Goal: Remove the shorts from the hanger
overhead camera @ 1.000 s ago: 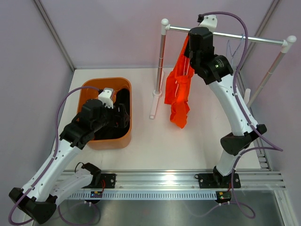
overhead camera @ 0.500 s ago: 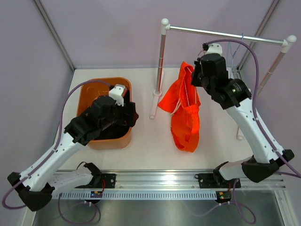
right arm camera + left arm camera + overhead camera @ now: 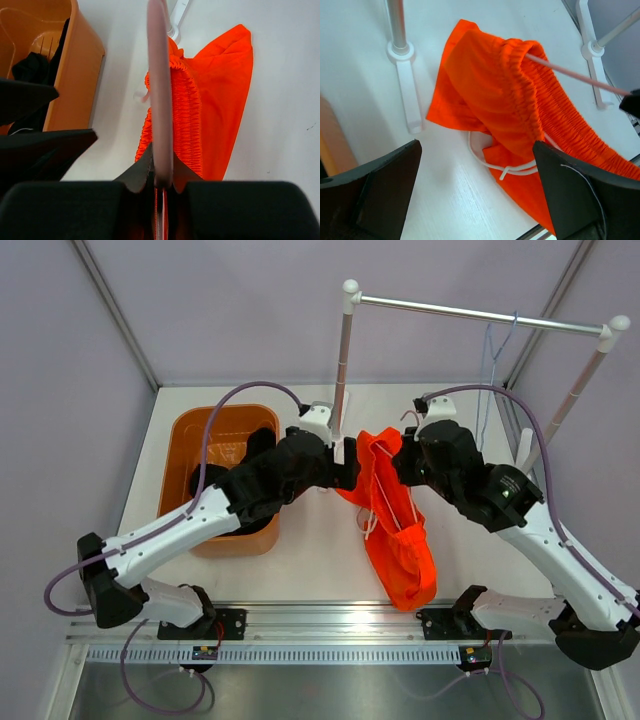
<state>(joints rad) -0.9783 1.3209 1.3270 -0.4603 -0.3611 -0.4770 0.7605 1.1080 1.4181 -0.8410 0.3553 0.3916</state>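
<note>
Orange-red shorts (image 3: pixel 395 530) of faintly shiny cloth, smooth plastic hanger (image 3: pixel 159 100), polished metal rail (image 3: pixel 470 313), smooth plastic bin (image 3: pixel 238 540), matt white table (image 3: pixel 320 565)

A robot lab cell is on show here. A white table (image 3: pixel 320 550) is closed in by bare lilac panels (image 3: pixel 230 310) framed with metal struts (image 3: pixel 115 312). Along its near edge an aluminium rail (image 3: pixel 340 618) is laid, and the left arm (image 3: pixel 170 530) and right arm (image 3: pixel 560 550) are bolted to it, with purple cables (image 3: pixel 240 388) looped off them. A tubular clothes rack (image 3: pixel 470 313) is stood towards the far right corner, and an orange bin (image 3: pixel 240 538) is set by the left edge.
</note>
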